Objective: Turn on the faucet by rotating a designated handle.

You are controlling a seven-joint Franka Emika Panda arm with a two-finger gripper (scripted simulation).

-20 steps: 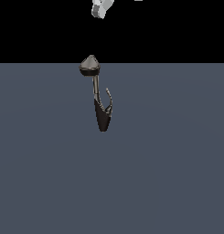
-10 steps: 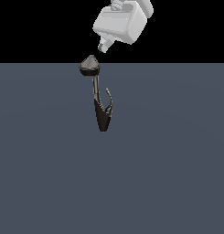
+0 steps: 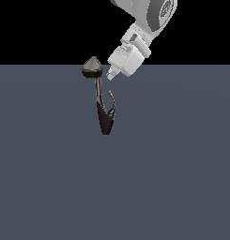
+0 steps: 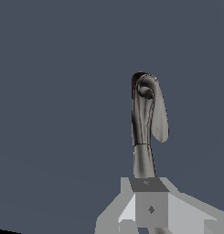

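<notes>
The faucet (image 3: 105,119) stands in the middle of the exterior view, with a tapering black body, a thin stem and a grey cone head (image 3: 92,67). The handle (image 3: 111,103), a thin curved silvery lever, rises from the body on the exterior view's right. My gripper (image 3: 111,73) hangs just to the right of the cone head and above the handle's tip, with its jaws together and nothing in them. In the wrist view the faucet's body (image 4: 141,123) and the handle (image 4: 160,121) lie beyond my gripper (image 4: 150,201). The cone head is hidden there.
The faucet stands on a flat dark grey-blue floor (image 3: 172,178). The white arm (image 3: 149,18) reaches in from the upper right of the exterior view. Behind the floor's far edge the background is black.
The gripper has come down from the top edge of the exterior view and shifted toward its right, from above the cone head to beside it. The faucet and handle have not moved.
</notes>
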